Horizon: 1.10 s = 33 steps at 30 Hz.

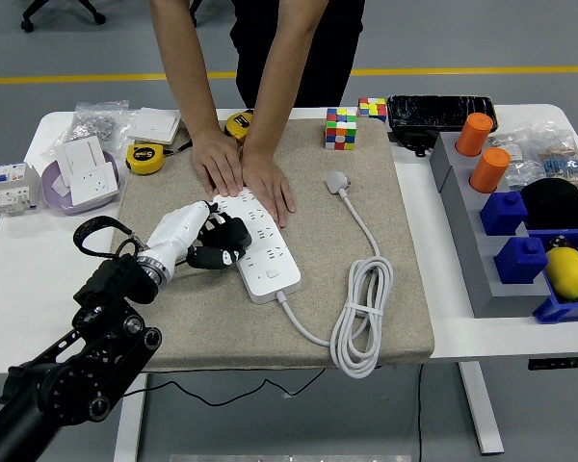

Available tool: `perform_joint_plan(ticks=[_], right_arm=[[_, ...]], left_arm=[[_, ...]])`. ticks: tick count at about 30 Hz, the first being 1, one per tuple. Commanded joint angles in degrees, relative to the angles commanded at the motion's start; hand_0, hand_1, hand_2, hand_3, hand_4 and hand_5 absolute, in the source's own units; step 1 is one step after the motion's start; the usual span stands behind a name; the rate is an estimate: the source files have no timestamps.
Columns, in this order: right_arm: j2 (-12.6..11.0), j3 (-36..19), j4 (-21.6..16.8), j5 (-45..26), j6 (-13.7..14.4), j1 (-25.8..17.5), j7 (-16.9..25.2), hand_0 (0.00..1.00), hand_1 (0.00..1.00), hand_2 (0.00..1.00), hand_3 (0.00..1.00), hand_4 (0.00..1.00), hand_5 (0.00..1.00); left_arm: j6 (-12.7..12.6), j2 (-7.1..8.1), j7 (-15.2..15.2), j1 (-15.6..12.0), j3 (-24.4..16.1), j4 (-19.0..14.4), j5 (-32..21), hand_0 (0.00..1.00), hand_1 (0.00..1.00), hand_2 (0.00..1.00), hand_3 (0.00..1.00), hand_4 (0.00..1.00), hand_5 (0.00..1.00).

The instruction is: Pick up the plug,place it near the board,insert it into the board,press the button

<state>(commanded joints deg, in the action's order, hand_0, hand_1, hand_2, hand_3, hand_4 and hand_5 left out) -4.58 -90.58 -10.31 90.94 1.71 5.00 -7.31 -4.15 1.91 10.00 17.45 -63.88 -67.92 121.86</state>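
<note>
A beige mat (366,173) is covering the white table (24,260) mid-frame, grey floor behind; the left hand (204,241), fingers curled around a black plug, is resting against the power strip (260,245).

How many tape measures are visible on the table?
2. One yellow tape measure lies left of the beige mat, near the purple dish. The other tape measure sits at the mat's far edge, partly hidden behind the person's forearm.

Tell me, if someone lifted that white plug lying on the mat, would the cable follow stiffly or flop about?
Probably flop. The cord curves loosely away from the plug, so it looks bendy. The bundled loops would likely stay behind and drag on the mat. The plug itself looks small, hard and light, and lies flat, so it seems unlikely to roll.
</note>
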Motion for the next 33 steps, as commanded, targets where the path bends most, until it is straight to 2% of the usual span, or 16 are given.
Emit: perform_joint_plan(ticks=[13,21,26,29,30,33], right_arm=[[0.1,-0.3,0.0,0.0,0.0,0.0,0.0,0.860,0.732,0.725,0.765,0.998,0.909],[0.1,-0.4,0.0,-0.2,0.1,0.1,0.1,0.860,0.732,0.725,0.765,0.998,0.911],[0.2,-0.5,0.0,-0.2,0.1,-0.1,0.1,0.860,0.732,0.725,0.765,0.998,0.910],[0.2,-0.7,0.0,-0.2,0.1,-0.1,0.0,0.860,0.732,0.725,0.765,0.998,0.910],[0.2,-0.6,0.0,-0.2,0.1,-0.1,0.0,0.860,0.732,0.726,0.766,0.998,0.910],[0.2,-0.2,0.0,-0.6,0.1,0.0,0.2,0.860,0.732,0.726,0.766,0.998,0.910]], left_arm=[[-0.2,0.28,-1.1,0.0,-1.3,-1.0,0.0,0.365,0.195,0.215,0.316,0.531,0.099],[0.1,1.32,-1.4,-1.5,-5.3,-3.7,0.2,0.366,0.198,0.214,0.310,0.526,0.101],[-0.4,2.06,-1.2,-3.3,-8.9,-3.6,0.2,0.369,0.207,0.228,0.340,0.520,0.116],[-0.3,2.51,-1.5,-4.2,-9.4,-2.8,-0.6,0.369,0.207,0.228,0.340,0.520,0.116],[-0.2,2.55,-1.5,-4.3,-9.4,-2.7,-0.7,0.435,0.331,0.359,0.440,0.595,0.163],[1.0,2.51,-1.5,-4.8,-9.6,-2.1,-0.9,0.435,0.331,0.359,0.440,0.595,0.163]])
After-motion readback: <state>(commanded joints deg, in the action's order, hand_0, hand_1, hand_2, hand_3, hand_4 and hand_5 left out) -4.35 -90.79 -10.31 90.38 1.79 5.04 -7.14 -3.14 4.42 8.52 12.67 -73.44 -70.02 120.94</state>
